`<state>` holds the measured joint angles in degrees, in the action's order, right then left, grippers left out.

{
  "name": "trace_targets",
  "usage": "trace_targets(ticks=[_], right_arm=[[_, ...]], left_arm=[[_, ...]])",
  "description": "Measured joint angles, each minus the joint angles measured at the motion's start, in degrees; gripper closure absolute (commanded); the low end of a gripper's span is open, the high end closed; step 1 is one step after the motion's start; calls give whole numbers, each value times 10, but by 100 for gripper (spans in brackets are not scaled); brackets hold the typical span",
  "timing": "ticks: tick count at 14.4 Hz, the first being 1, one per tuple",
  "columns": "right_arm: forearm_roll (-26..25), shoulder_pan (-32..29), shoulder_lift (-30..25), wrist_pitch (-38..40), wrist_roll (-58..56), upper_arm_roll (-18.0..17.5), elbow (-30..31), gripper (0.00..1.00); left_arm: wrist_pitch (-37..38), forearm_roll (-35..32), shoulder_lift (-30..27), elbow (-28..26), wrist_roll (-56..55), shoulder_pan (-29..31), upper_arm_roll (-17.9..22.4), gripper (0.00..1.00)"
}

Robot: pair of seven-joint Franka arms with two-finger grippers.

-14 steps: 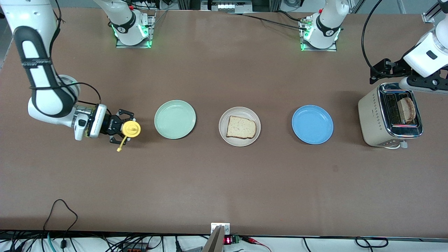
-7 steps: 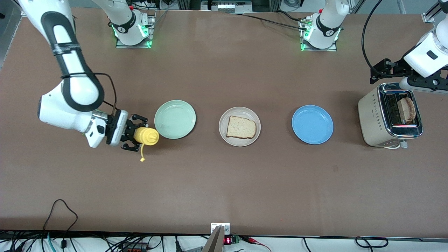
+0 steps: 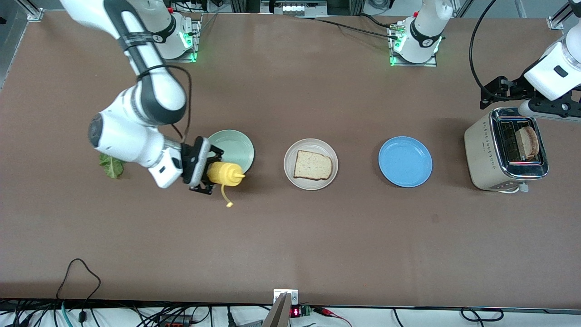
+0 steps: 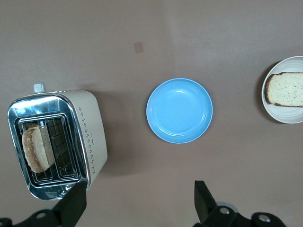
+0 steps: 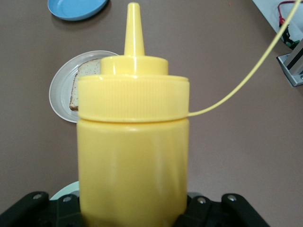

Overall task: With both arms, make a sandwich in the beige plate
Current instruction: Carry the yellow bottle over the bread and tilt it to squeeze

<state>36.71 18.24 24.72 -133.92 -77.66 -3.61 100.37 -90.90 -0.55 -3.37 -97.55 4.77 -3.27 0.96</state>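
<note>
The beige plate (image 3: pixel 290 154) lies mid-table with one bread slice (image 3: pixel 312 165) on it. Both also show in the right wrist view, plate (image 5: pixel 59 90) and slice (image 5: pixel 85 78), and in the left wrist view, plate (image 4: pixel 284 116) and slice (image 4: pixel 286 89). A second slice (image 3: pixel 529 142) stands in the toaster (image 3: pixel 488 150). A green lettuce leaf (image 3: pixel 111 165) lies on the table toward the right arm's end. My right gripper (image 3: pixel 209 174) is shut on a yellow squeeze bottle (image 3: pixel 225 174), held sideways over the mint-green plate's edge, nozzle toward the beige plate. My left gripper (image 4: pixel 137 201) is open and empty, up beside the toaster.
A mint-green plate (image 3: pixel 231 145) lies between the lettuce and the beige plate. A blue plate (image 3: pixel 405 161) lies between the beige plate and the toaster. The bottle's cap (image 3: pixel 229 204) hangs on a thin yellow strap. Cables run along the table's near edge.
My right arm has swung with the yellow bottle from the right arm's end to over the mint-green plate's edge, uncovering the lettuce leaf. The left arm has not moved.
</note>
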Motion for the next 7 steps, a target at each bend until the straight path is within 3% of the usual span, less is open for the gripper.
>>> trace_targets(ticks=[7], right_arm=[[-241, 86, 22, -6, 234, 0, -56, 71]], left_arm=[[0, 0, 0, 0, 0, 0, 2, 0]])
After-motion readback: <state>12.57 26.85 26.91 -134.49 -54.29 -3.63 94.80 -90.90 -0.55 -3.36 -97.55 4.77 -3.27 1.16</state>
